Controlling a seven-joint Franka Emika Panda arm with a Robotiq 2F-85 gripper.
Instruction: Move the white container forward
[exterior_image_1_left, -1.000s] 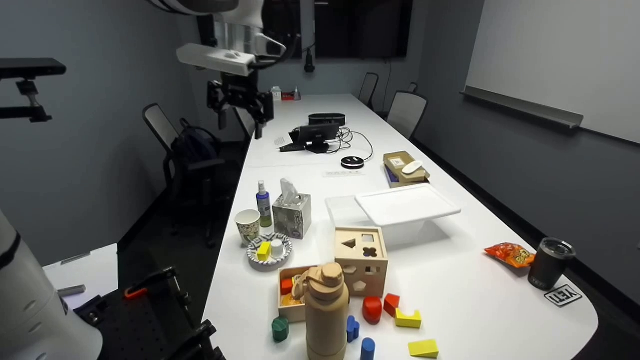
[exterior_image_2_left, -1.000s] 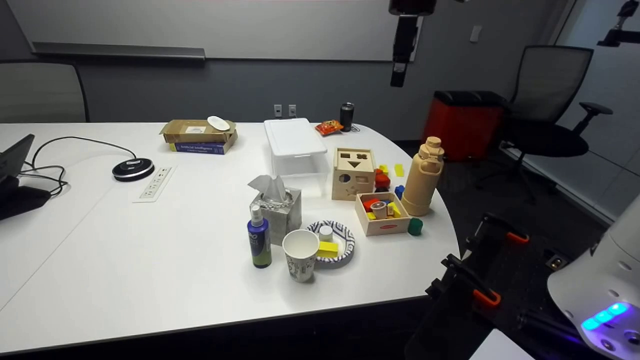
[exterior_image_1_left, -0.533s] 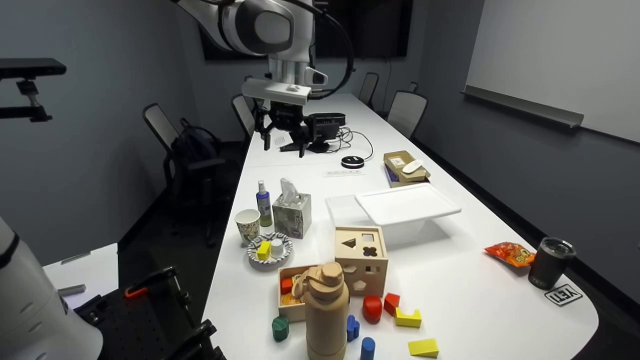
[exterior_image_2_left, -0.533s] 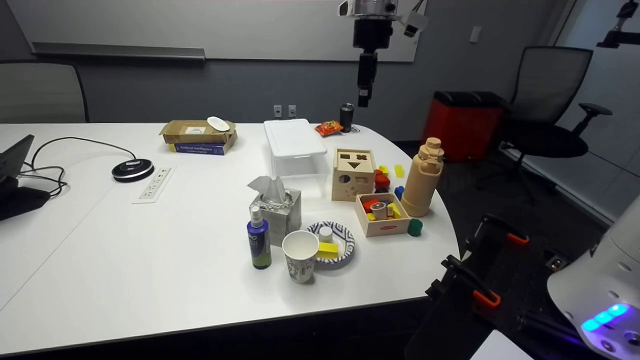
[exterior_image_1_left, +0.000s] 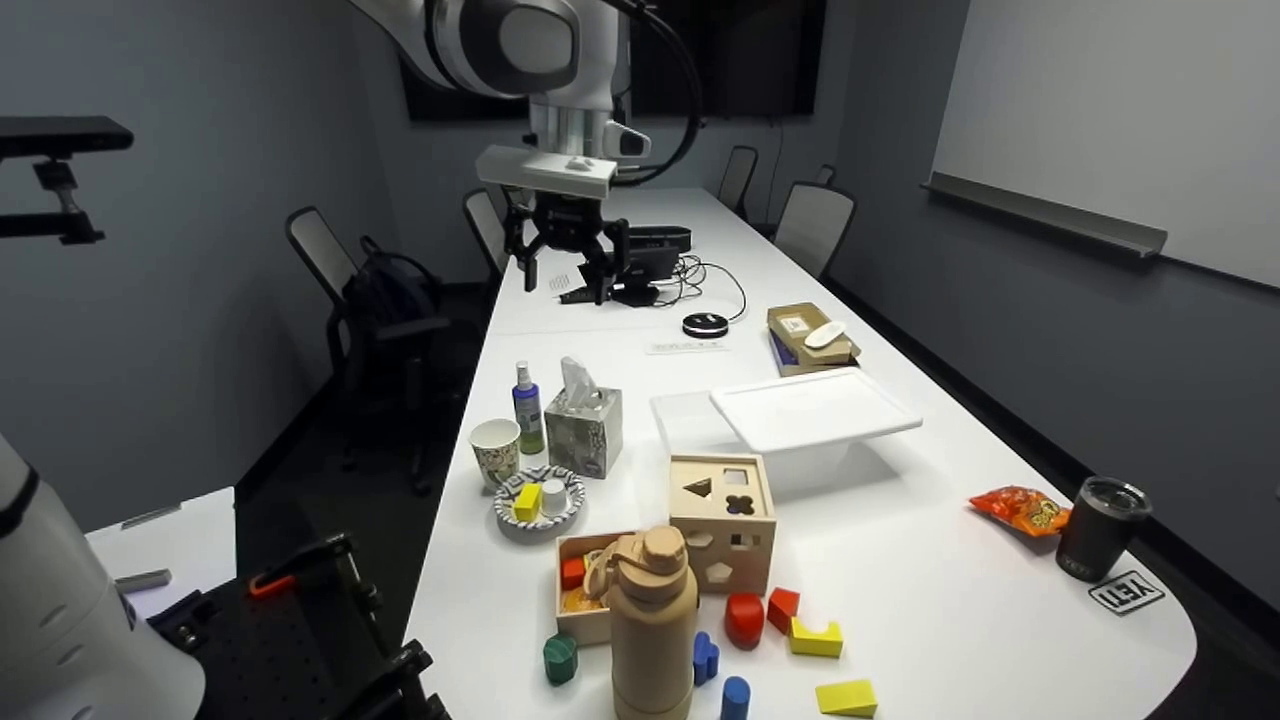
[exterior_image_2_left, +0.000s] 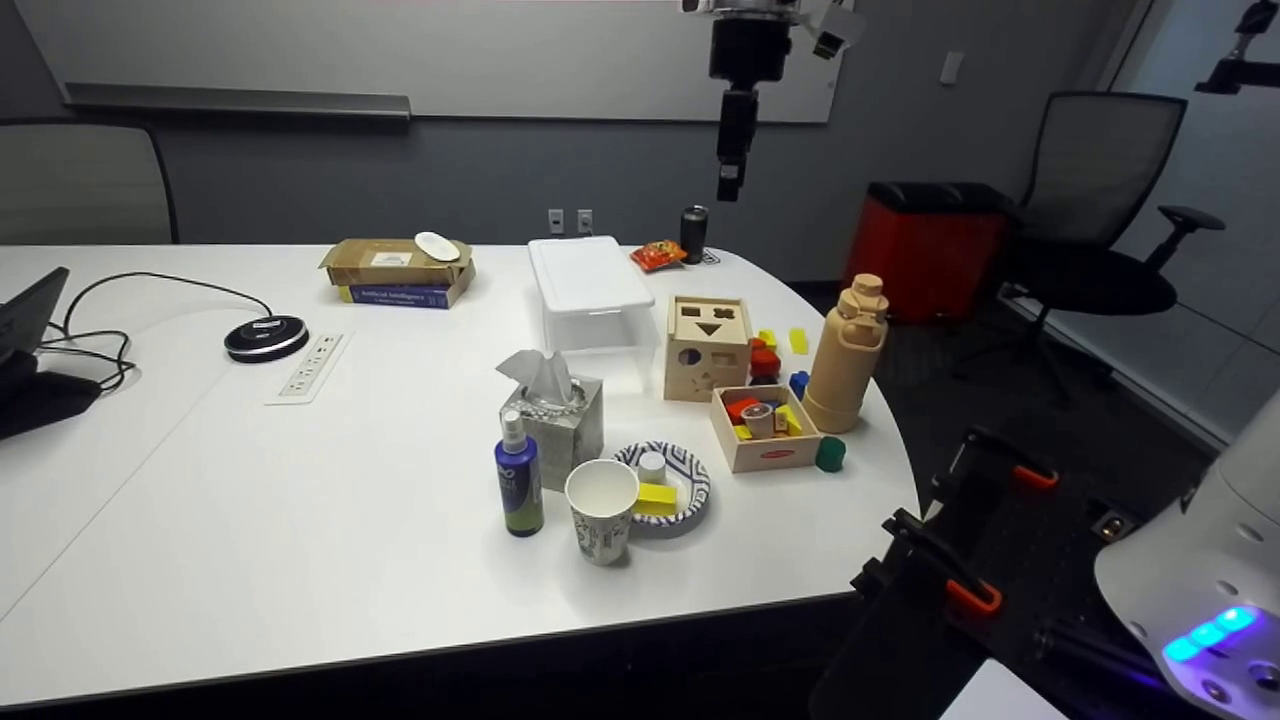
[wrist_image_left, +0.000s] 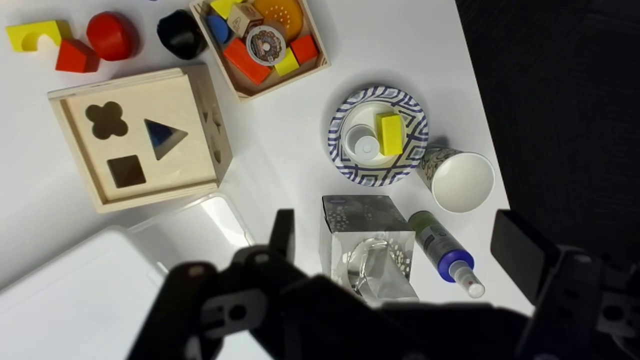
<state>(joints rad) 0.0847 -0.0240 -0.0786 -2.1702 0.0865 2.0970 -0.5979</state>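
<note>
The white container (exterior_image_1_left: 815, 408) is a shallow rectangular box with a flat white lid and a see-through lower body. It stands on the table behind the wooden shape-sorter box. It also shows in an exterior view (exterior_image_2_left: 590, 275) and, cut off by the frame, at lower left in the wrist view (wrist_image_left: 75, 300). My gripper (exterior_image_1_left: 565, 287) is open and empty, high above the table. It also shows edge-on in an exterior view (exterior_image_2_left: 731, 185). In the wrist view the spread fingers (wrist_image_left: 397, 240) frame the tissue box and spray bottle below, with the container to the left.
Near the container stand the wooden shape-sorter box (exterior_image_1_left: 722, 560), the tissue box (exterior_image_1_left: 585, 430) and a cardboard box on a book (exterior_image_2_left: 395, 265). A spray bottle (exterior_image_2_left: 519, 480), paper cup (exterior_image_2_left: 602, 510), patterned plate (wrist_image_left: 377, 172), tan bottle (exterior_image_2_left: 848, 355), block tray (exterior_image_2_left: 768, 455) and black tumbler (exterior_image_1_left: 1100, 530) also stand around.
The arm has swung in over the table and come lower than a second ago. Over the last half second it has risen slightly. The gripper stays open, and the container has not moved.
</note>
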